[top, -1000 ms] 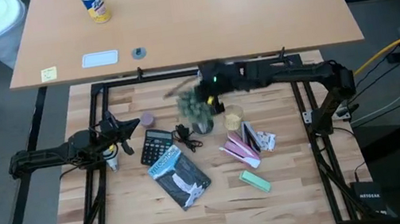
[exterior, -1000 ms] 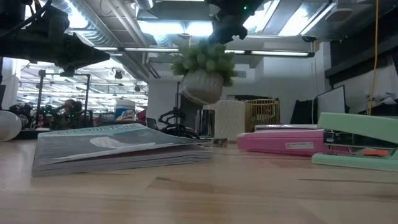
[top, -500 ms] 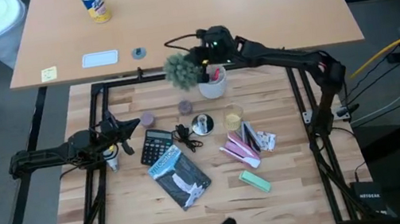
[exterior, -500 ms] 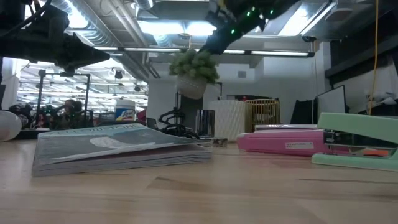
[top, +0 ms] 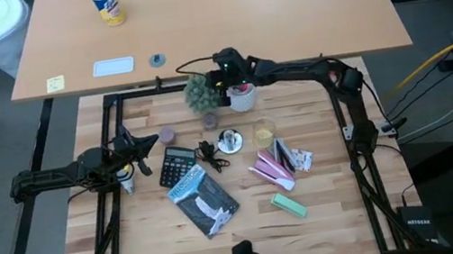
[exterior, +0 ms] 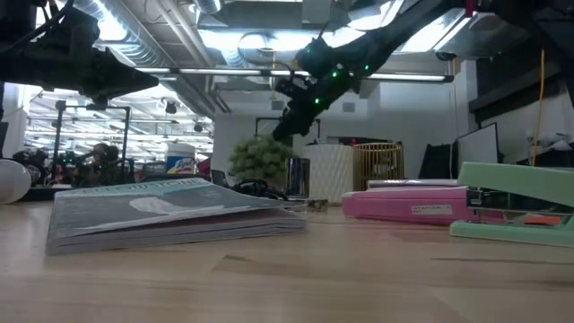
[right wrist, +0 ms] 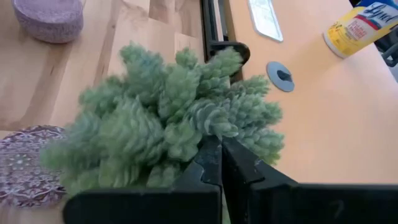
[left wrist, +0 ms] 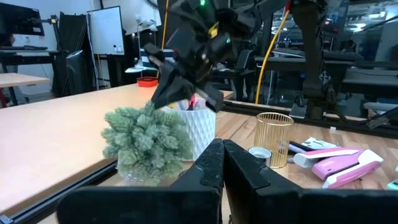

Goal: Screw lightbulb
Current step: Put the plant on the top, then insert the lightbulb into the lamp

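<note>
The butcher-block table [top: 332,220] carries a loose spread of desk items between two dark arms. The right arm reaches across to the table's far edge, where the right gripper [top: 230,73] sits at the top of a bushy green plant beside a white faceted pot [left wrist: 200,129]. Its fingers are drawn close together at the plant's foliage. The plant [top: 200,93] stands in its own pot, on the white pot's side facing the left arm.

The left arm lies low along the table's left side. The left gripper [top: 144,149] points toward the middle, its fingers [left wrist: 208,163] pressed together on nothing.

A grey paperback [top: 204,200] lies flat near the centre, with a black calculator [top: 179,165] touching its far corner. A pink stapler [top: 269,167] and a mint-green stapler [top: 289,205] lie to the right of the book. An amber cup [top: 264,130] stands upright just beside a shiny silver disc base [top: 229,141] with a black cord.

The lightbulb [top: 127,181] rests on the wood close beside the left gripper, left of the calculator and well apart from the disc base.
</note>
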Motion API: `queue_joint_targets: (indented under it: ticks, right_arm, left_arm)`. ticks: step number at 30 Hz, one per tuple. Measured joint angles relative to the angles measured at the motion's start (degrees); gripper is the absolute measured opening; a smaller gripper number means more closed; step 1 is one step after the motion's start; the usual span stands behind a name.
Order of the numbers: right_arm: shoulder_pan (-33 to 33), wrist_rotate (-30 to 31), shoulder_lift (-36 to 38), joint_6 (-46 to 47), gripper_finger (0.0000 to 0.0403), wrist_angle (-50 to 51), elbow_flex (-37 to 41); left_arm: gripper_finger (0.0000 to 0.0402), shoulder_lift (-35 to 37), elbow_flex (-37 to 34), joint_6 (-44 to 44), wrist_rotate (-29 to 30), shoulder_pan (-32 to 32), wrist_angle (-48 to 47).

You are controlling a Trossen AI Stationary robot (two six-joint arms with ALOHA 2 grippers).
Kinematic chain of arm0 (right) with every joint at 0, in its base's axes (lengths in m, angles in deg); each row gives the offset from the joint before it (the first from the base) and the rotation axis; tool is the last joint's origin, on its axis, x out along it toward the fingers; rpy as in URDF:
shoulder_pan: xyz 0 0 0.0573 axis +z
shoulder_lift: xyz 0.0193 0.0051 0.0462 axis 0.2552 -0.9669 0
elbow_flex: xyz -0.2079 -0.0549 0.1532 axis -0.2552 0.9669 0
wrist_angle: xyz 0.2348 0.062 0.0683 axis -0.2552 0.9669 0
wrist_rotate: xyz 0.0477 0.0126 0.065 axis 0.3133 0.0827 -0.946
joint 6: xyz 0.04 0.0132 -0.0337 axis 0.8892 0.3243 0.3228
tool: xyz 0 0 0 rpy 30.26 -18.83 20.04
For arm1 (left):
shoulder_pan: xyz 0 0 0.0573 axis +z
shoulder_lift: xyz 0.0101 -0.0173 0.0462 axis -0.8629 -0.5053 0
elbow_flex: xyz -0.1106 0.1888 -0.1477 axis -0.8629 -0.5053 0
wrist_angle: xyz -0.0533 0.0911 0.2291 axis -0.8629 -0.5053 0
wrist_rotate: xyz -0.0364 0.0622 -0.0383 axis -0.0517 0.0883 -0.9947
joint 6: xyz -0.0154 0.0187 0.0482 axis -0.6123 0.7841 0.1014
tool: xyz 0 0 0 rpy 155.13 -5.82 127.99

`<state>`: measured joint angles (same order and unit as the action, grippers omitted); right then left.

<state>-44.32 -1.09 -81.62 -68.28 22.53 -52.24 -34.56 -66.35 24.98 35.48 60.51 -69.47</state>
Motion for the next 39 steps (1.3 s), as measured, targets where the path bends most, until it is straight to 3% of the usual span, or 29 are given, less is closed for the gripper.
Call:
queue_joint_targets:
  ticks: [8, 15, 20, 24, 31, 39]
  right_arm:
    - [0.0, 0.4, -0.4, 0.0, 0.0033, -0.3, 0.0]
    - [1.0, 1.7, -0.4, 0.0, 0.0111, -0.3, 0.0]
    - [3.0, 6.6, -0.5, 0.0, 0.0169, -3.1, 0.0]
    - [5.1, 11.5, 0.4, -1.6, 0.0192, -2.6, 0.0]
    - [9.6, 18.6, 4.1, -2.7, 0.0188, 0.3, 0.0]
    - [12.4, 21.0, 5.5, -3.0, 0.0184, 3.7, 0.0]
  left_arm:
    - [0.0001, 0.0, 0.0, -3.3, 0.0, 0.0, 0.0]
    - [0.0001, 0.0, 0.0, -5.5, 0.1, 0.0, 0.7]
    - [0.0001, -0.1, 1.6, -4.9, 0.1, 0.0, 4.6]
    - [0.0001, 0.0, 6.3, -5.0, 0.1, -0.1, 3.8]
    - [0.0001, -0.4, 18.3, -12.1, 0.0, -0.1, -11.1]
    - [0.0001, -9.2, 31.2, -37.6, -3.1, -0.1, -39.6]
